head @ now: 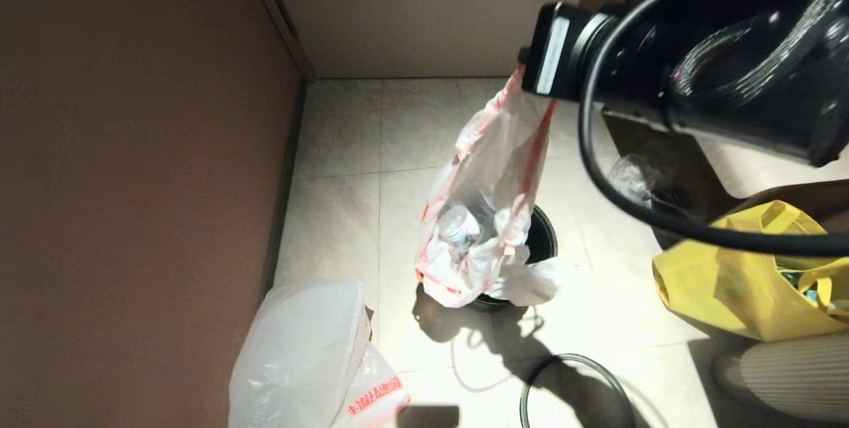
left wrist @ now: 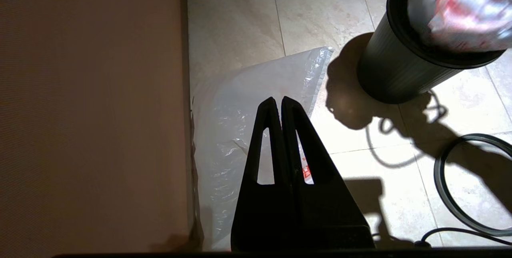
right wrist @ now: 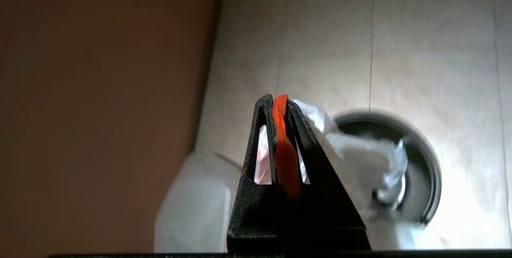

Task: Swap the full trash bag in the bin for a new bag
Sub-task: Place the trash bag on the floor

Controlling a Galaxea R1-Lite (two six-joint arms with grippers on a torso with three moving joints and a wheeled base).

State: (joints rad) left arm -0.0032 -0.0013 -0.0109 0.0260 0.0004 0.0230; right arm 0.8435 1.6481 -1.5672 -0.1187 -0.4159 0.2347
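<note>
The full trash bag [head: 484, 215], see-through with orange-pink handle strips, hangs lifted, its bottom still at the mouth of the black bin [head: 542, 237]. My right gripper [right wrist: 280, 101] is shut on an orange handle strip, high above the bin [right wrist: 424, 162], with the bag [right wrist: 360, 158] dangling below. The grey hoop [head: 574, 388] lies on the floor in front of the bin. The new bag [head: 305, 355], milky white with red characters, lies flat by the left wall. My left gripper [left wrist: 279, 100] hovers shut and empty over the new bag [left wrist: 240, 130], left of the bin [left wrist: 396, 70].
A brown wall [head: 132, 182] runs along the left. A yellow tote bag [head: 729, 288] sits at the right, a clear bag [head: 637, 179] behind it and a ribbed grey object [head: 789, 375] at the lower right. My right arm [head: 696, 63] and its cable cross the upper right.
</note>
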